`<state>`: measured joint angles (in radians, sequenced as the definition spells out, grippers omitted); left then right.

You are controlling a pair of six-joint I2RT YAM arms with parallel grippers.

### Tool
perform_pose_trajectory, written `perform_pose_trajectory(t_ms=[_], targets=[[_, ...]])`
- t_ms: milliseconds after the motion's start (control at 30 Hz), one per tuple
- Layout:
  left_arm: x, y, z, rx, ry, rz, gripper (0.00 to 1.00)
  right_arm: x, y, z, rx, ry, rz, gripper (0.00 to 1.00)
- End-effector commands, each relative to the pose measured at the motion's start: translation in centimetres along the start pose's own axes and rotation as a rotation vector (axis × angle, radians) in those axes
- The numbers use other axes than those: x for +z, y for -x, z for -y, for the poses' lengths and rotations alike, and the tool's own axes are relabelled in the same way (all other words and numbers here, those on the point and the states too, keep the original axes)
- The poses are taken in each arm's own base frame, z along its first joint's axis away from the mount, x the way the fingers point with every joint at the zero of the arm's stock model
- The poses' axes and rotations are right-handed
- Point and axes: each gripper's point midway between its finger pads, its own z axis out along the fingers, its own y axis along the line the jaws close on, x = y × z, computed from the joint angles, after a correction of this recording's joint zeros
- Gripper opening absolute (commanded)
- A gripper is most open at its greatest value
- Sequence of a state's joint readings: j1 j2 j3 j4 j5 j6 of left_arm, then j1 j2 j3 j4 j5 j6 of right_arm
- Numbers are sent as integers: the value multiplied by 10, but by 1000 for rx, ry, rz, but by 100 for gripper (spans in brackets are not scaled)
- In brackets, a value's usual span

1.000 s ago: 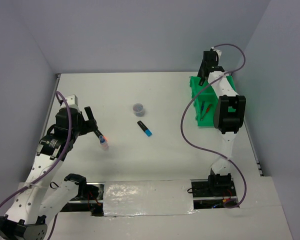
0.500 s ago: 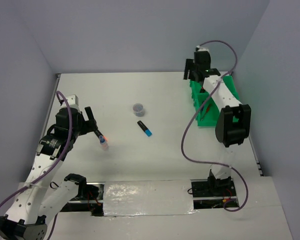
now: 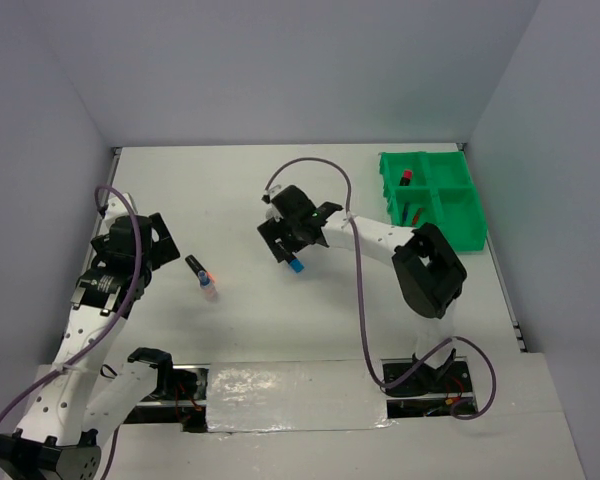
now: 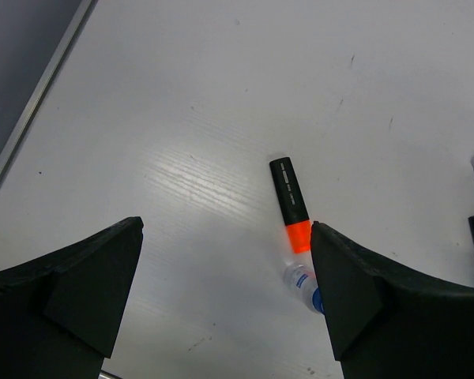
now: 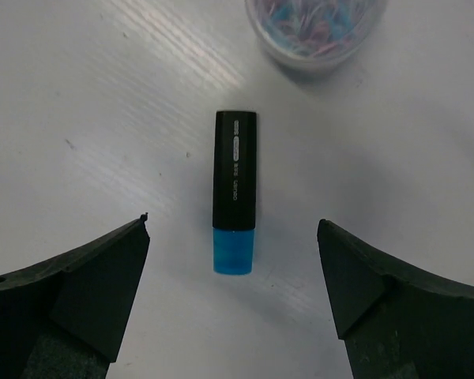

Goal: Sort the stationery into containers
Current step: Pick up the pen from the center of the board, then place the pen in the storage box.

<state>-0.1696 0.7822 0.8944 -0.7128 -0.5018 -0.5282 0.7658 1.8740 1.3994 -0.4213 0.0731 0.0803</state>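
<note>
Hovering over the blue-tipped highlighter, a smooth black bar lying flat near the clear pot, my right gripper stands wide apart and empty, seemingly straddling its narrow width for a pinch. My left gripper, spread and empty, overlooks the orange-tipped highlighter; the green tray sits well apart.

We see bright, even light from above; shadows are soft and short. Glare streaks the white table in both wrist views, and the near shiny strip gleams.
</note>
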Motion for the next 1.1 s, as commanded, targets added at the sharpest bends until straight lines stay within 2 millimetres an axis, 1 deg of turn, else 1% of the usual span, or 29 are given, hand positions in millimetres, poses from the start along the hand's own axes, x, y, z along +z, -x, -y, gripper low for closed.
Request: perform_pose_trajectory(t_ms=[0, 33, 67, 300, 333, 367, 400, 433, 467, 500, 533, 600, 633, 667, 700, 733, 767, 800, 833, 867, 900, 933, 967, 1000, 1067], targets=[[-5, 16, -2, -30, 13, 46, 99, 7, -6, 2, 4, -36, -19, 92], [-5, 17, -2, -30, 11, 48, 99, 12, -11, -3, -8, -25, -37, 92], [-6, 17, -2, -30, 11, 49, 99, 19, -22, -4, -17, -26, -78, 91], [-5, 16, 0, -27, -3, 44, 99, 41, -55, -7, -32, -25, -178, 80], [-5, 17, 1, -25, -6, 44, 99, 43, -58, -6, -33, -27, -188, 75], [-4, 16, 2, -24, -10, 41, 99, 46, -62, -7, -36, -29, -204, 72], [-4, 16, 2, -21, -11, 41, 99, 46, -63, -8, -38, -21, -208, 60], [-4, 16, 2, -21, -12, 42, 99, 45, -66, -11, -43, -10, -212, 53], [-4, 16, 3, -20, -15, 40, 99, 40, -60, -15, -53, 4, -192, 30], [-5, 17, 3, -22, -16, 44, 99, 36, -59, -20, -59, 23, -182, 3], [-5, 17, 3, -22, -18, 45, 99, 23, -45, -25, -52, 43, -119, 0], [-5, 16, 3, -19, -20, 42, 99, 4, -27, -38, -41, 122, -28, 0], [-5, 17, 3, -20, -22, 45, 99, -23, -5, -54, -40, 227, 83, 0], [-5, 16, 3, -19, -20, 44, 99, -39, 7, -60, -37, 275, 145, 0], [-5, 17, 3, -21, -19, 46, 99, -50, 10, -57, -23, 308, 181, 0], [-5, 17, 2, -22, -18, 47, 99, -83, 36, -62, -21, 387, 291, 0], [-6, 18, 2, -24, -17, 49, 99, -97, 44, -57, 6, 412, 328, 0], [-6, 17, 2, -24, -19, 49, 99, -107, 57, -34, 46, 395, 372, 0], [-6, 17, 2, -24, -17, 49, 99, -123, 69, -16, 78, 350, 424, 0], [-6, 18, 1, -25, -15, 51, 99, -126, 77, 7, 131, 277, 447, 0], [-6, 19, 1, -28, -16, 54, 99, -133, 87, 54, 208, 151, 476, 0], [-6, 19, 1, -27, -15, 54, 99, -130, 89, 103, 293, -46, 484, 0], [-6, 18, 1, -28, -13, 54, 99, -131, 90, 136, 362, -151, 485, 0], [-6, 19, 0, -30, -7, 55, 99, -130, 89, 189, 436, -277, 456, 0], [-6, 18, -1, -30, -2, 53, 99, -128, 83, 243, 480, -443, 409, 0]])
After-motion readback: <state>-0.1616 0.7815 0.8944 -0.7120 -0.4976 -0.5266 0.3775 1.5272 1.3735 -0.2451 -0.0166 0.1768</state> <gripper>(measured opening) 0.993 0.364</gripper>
